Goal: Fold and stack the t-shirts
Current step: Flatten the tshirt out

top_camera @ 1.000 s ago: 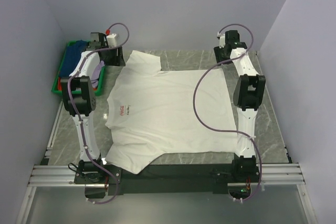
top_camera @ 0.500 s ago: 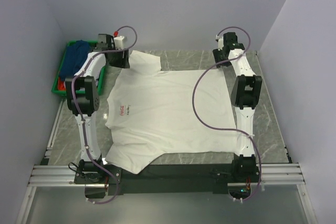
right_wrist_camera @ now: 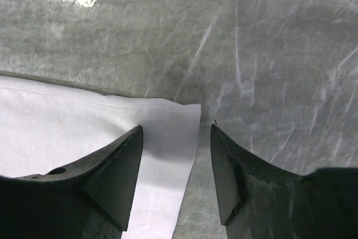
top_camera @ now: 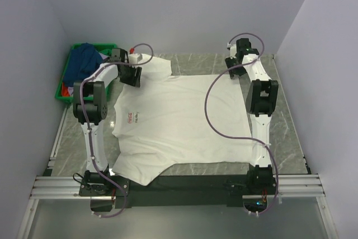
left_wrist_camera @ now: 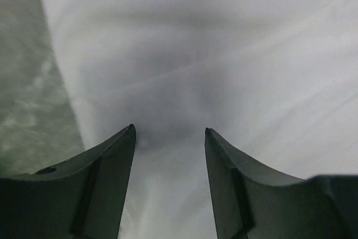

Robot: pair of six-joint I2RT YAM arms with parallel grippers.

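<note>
shifted rightward since a second ago, off the green crate (top_camera: pixel 59 95) and out over the far left sleeve of the white t-shirt (top_camera: pixel 179 121): so much for the left gripper (left_wrist_camera: pixel 169 132). barely moved, for the right gripper (right_wrist_camera: pixel 176 130), at the shirt's far right corner, only a touch farther from the back wall (top_camera: pixel 179 9).

spread flat over the marble table (top_camera: pixel 282 138), collar to the left with the red chest mark (top_camera: pixel 130 117) beside it, hem to the right. near sleeve lapping onto the dark strip (top_camera: pixel 190 182) at the front edge. bare marble along the right side and the far edge; only a narrow band on the left, between shirt and crate. crate tight against the left wall, with a dark blue t-shirt (top_camera: pixel 84 57) heaped inside.

left jaws: apart, low over white cloth, nothing between them; shirt edge and marble just left of the left finger. right jaws: apart as well, straddling the hem's corner, cloth under one finger and bare marble under the other. nothing gripped by either; touching the cloth or not, cannot tell.
</note>
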